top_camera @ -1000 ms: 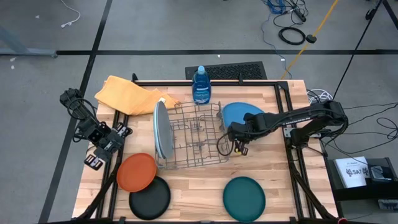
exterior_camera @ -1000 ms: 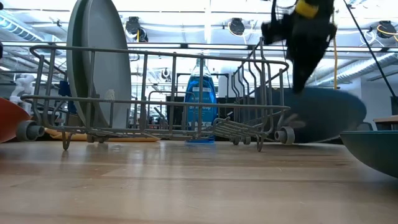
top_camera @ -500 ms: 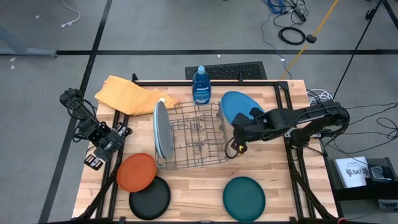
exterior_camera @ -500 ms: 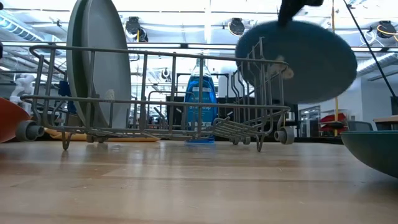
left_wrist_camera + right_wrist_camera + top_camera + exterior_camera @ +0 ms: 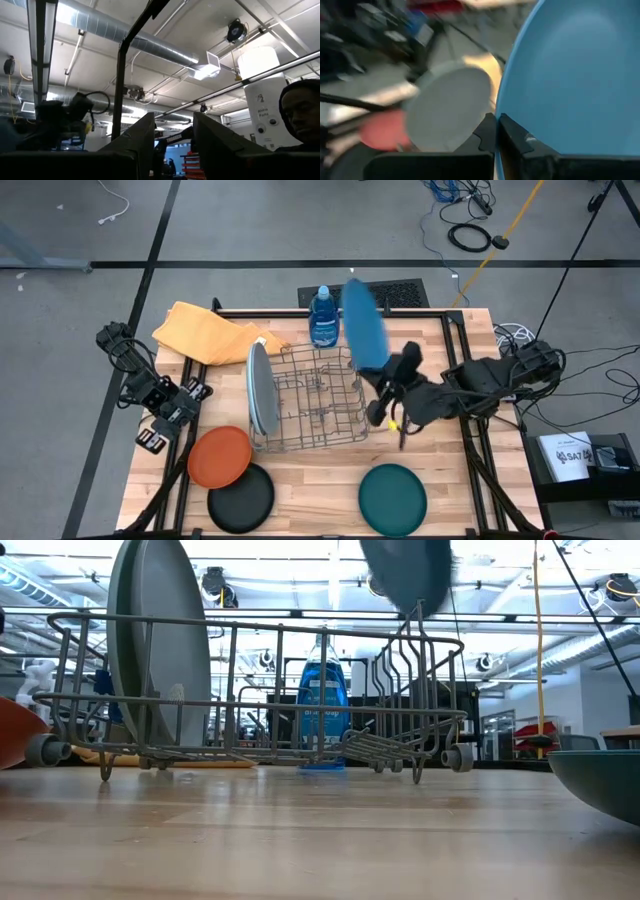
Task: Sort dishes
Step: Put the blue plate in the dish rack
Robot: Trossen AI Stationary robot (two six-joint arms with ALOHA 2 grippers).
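Here the tabletop (image 5: 300,490) carries a wire rack (image 5: 315,398) near its centre, with the grey plate (image 5: 258,388) standing upright on edge in the rack's 9 o'clock end. The blue plate (image 5: 364,324) is off the tabletop, tilted nearly on edge above the rack's 2 o'clock corner; in the low view it shows only as a dark blur at the top, over the rack's tall wires. The right gripper (image 5: 382,402) is clamped on the blue plate's lower edge, just at 3 o'clock of the rack. Flat on the tabletop lie the teal plate (image 5: 392,498) at 5 o'clock, the black plate (image 5: 241,497) at 7 o'clock and the orange plate (image 5: 220,456) touching it, toward 8 o'clock. A yellow cloth (image 5: 205,335) sits at 10 o'clock and a soap bottle (image 5: 323,317) at 12. The left gripper (image 5: 152,438) waits above the tabletop, just inside its 9 o'clock edge, its fingers (image 5: 135,145) a narrow gap apart, holding nothing.
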